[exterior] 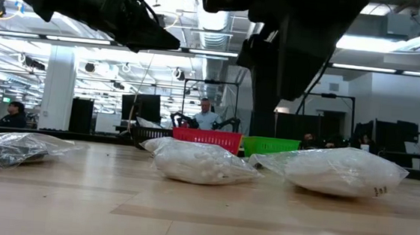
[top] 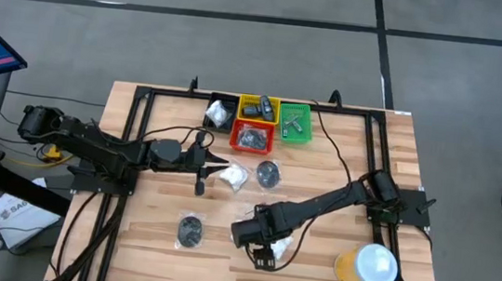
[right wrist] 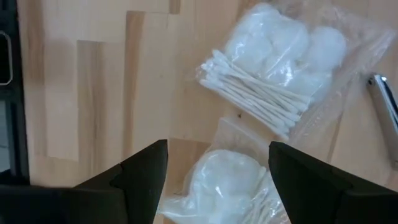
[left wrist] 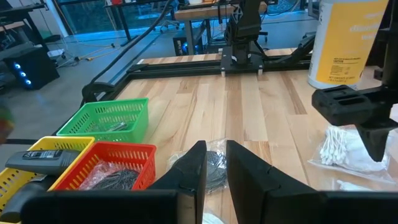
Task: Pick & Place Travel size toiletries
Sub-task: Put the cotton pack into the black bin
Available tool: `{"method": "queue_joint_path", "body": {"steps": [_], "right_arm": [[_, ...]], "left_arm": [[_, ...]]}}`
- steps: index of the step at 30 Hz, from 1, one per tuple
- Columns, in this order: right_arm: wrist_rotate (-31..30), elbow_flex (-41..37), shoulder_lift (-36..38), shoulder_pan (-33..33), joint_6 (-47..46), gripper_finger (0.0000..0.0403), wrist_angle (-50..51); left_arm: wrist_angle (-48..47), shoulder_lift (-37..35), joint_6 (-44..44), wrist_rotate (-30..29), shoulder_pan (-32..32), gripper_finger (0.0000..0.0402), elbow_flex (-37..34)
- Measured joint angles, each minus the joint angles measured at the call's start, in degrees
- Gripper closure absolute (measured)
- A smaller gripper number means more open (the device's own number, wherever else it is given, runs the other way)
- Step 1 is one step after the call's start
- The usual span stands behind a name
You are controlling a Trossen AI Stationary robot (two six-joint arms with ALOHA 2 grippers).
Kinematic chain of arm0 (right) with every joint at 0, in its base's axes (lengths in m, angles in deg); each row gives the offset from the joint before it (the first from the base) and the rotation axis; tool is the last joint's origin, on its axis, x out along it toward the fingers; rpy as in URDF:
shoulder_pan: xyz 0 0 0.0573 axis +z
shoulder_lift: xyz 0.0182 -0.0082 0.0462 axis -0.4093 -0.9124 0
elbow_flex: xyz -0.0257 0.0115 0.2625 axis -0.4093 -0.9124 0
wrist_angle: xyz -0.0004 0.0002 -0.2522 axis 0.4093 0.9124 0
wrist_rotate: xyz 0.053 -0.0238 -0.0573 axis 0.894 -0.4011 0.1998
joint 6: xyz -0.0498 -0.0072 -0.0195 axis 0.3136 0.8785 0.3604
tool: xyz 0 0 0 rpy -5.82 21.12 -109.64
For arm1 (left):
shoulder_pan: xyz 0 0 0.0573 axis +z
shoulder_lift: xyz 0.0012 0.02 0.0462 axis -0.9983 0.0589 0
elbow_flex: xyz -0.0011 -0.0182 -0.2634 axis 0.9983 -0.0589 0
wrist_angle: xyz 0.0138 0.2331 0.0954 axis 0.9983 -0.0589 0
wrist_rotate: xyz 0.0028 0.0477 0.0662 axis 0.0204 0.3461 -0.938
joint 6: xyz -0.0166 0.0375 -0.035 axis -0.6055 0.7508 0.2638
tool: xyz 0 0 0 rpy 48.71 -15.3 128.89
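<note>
1. Hovering over the near part of the pale wooden tabletop (top: 341, 169), the right tool (top: 263, 252) has its two dark fingers spread wide with nothing between them; the high view shows only its dark bulk above a white crinkly plastic packet (top: 279, 247).
2. Its own wrist view adds the detail: the wide-apart right tool (right wrist: 217, 163) hangs directly above one white packet (right wrist: 219, 186), and a second clear packet of cotton swabs and pads (right wrist: 280, 68) lies just beside the first.
3. The left tool (top: 206, 166) sits mid-tabletop, just beside another white packet (top: 232, 175). In the left wrist view its fingers (left wrist: 194, 171) stand close together with a thin gap, holding nothing.
4. Beyond them that view shows a dark grey round disc in clear wrap (left wrist: 214, 168), the red mesh bin (left wrist: 112, 163), the green mesh bin (left wrist: 112, 118) and the yellow bin (left wrist: 37, 162).
5. The high view shows the black bin (top: 219, 111), a second wrapped dark disc (top: 190, 230) near the front edge, and the large orange cup with a white lid (top: 367, 265).
6. The low view shows two white packets (exterior: 199, 162) (exterior: 341, 170) lying flat, a dark wrapped item (exterior: 8, 148) well apart, and people in the room behind.
</note>
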Motion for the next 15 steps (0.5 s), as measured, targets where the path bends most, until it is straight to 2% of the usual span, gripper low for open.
{"method": "queue_joint_path", "body": {"steps": [15], "right_arm": [[-1.4, -5.4, 0.0, 0.0, -3.2, 0.0138, -1.7]], "left_arm": [[0.0, 0.0, 0.0, 0.0, 0.0, 0.0347, 0.0]]}}
